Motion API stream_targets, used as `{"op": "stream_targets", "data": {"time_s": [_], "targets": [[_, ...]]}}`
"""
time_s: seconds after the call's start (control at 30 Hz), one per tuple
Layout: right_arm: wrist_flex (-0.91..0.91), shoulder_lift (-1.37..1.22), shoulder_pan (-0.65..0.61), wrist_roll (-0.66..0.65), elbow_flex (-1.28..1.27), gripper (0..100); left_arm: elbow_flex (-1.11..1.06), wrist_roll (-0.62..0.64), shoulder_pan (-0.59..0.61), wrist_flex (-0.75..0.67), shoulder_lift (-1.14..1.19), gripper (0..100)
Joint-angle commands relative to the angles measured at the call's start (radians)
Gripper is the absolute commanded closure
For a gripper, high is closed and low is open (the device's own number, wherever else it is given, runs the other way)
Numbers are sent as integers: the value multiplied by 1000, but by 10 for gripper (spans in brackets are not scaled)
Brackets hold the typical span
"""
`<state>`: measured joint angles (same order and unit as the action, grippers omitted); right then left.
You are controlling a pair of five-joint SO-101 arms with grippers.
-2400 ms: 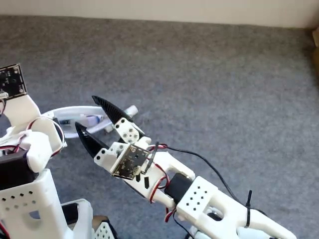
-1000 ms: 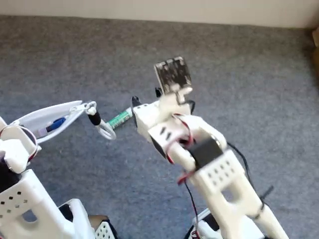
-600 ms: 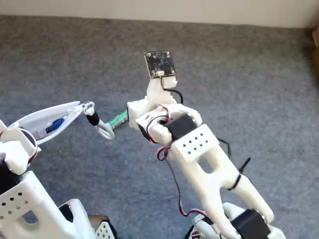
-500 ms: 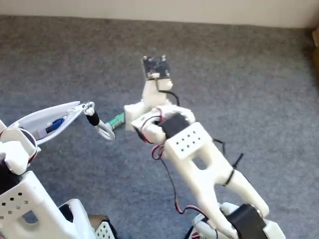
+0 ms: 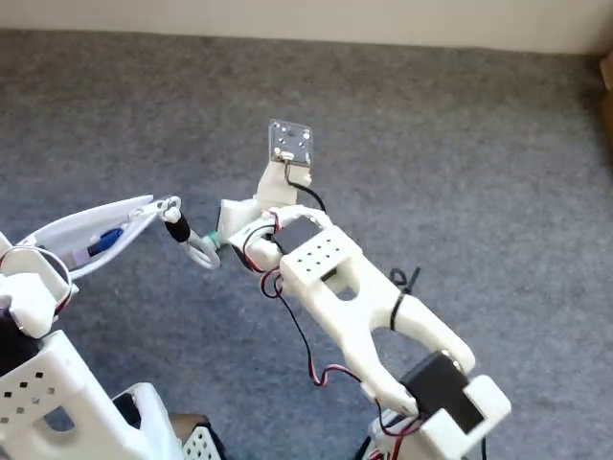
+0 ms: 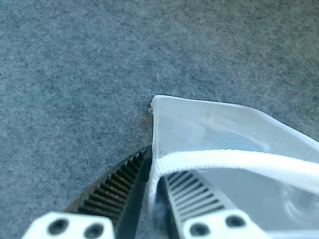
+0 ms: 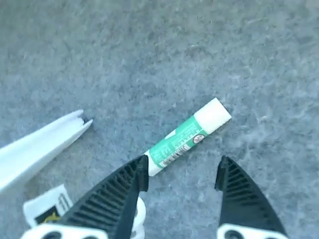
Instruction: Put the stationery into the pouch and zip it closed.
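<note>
- The right arm's jaws stand open, above and just short of the green-and-white stick (image 7: 187,138). It lies flat on the grey table (image 5: 460,144), just beside the zip ring (image 5: 201,251) of the pouch (image 5: 86,225).
- One jaw tip overlaps the stick's green end in the view, but is still above it. Closing from here would catch nothing.
- The stick is round, so a nudge from either jaw may roll it across the table.
- The zip ring is near enough that a jaw coming down could snag it and tug the pouch.
- The left arm's jaws are closed on the pouch's thin white edge. A tug might slip that hold.
- The pouch mouth looks narrow, with a blue item (image 5: 107,240) already inside, so the stick may jam at the opening.
- The stick's long axis runs slantwise to the gap between the open jaws, not square to it. Its green end points toward the pouch and its white cap points away.
</note>
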<state>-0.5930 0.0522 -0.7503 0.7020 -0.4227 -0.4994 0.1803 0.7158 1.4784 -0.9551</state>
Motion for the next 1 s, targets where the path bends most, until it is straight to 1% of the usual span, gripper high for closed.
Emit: {"op": "stream_targets", "data": {"time_s": [0.0, 0.13, 0.37, 0.5, 0.7, 0.83, 0.97], "targets": [[79, -12, -4, 60, 61, 801, 2, 11, -15, -23, -2, 995], [137, -53, -4, 97, 61, 801, 2, 11, -16, -23, -2, 995], [209, -127, -4, 97, 71, 801, 1, 11, -16, -23, -2, 995], [203, -205, -1, 97, 131, 801, 1, 11, -16, -23, -2, 995], [203, -344, 53, 92, 245, 801, 1, 11, -16, -23, -2, 995], [202, -421, 62, 91, 295, 801, 1, 11, -16, -23, -2, 995], [119, -476, 45, 52, 354, 801, 1, 11, -16, -23, -2, 995]]}}
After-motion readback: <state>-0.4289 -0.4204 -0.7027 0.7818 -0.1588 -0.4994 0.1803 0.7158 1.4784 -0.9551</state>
